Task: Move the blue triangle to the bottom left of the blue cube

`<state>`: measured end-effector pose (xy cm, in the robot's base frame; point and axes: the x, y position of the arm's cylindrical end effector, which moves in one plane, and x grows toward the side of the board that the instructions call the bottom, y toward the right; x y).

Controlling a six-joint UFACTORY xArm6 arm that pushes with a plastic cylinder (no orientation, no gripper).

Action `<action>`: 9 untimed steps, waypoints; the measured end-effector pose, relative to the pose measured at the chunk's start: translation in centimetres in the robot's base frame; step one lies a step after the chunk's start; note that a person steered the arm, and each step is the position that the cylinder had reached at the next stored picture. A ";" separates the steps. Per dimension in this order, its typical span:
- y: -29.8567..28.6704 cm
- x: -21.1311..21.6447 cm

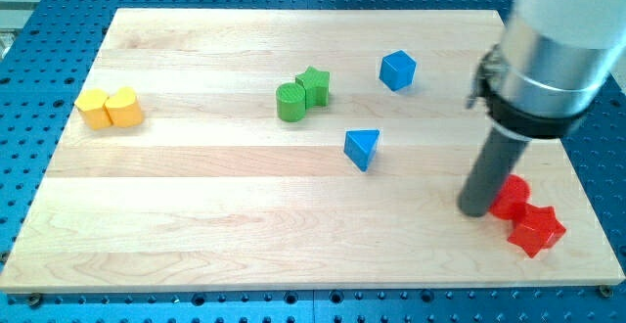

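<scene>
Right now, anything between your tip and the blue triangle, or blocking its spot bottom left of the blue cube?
Nothing visible. My tip is right of the blue triangle, bare board between. The blue cube has open board at its lower left.

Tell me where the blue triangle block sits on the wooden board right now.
The blue triangle lies right of the board's centre in the camera view, below and left of the blue cube, with my tip well off to its right.

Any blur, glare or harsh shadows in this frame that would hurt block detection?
Camera view: lighting is even and soft, with no glare on the wooden board. The blue triangle and blue cube are sharp, with faint shadows. The arm's grey housing looks slightly soft; my tip hides part of the red blocks.
</scene>
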<state>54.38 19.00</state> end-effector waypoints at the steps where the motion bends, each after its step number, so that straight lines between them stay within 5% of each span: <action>1: -1.1 -1.4; 4: -20.6 -6.2; 9: -12.9 -12.1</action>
<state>42.32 6.08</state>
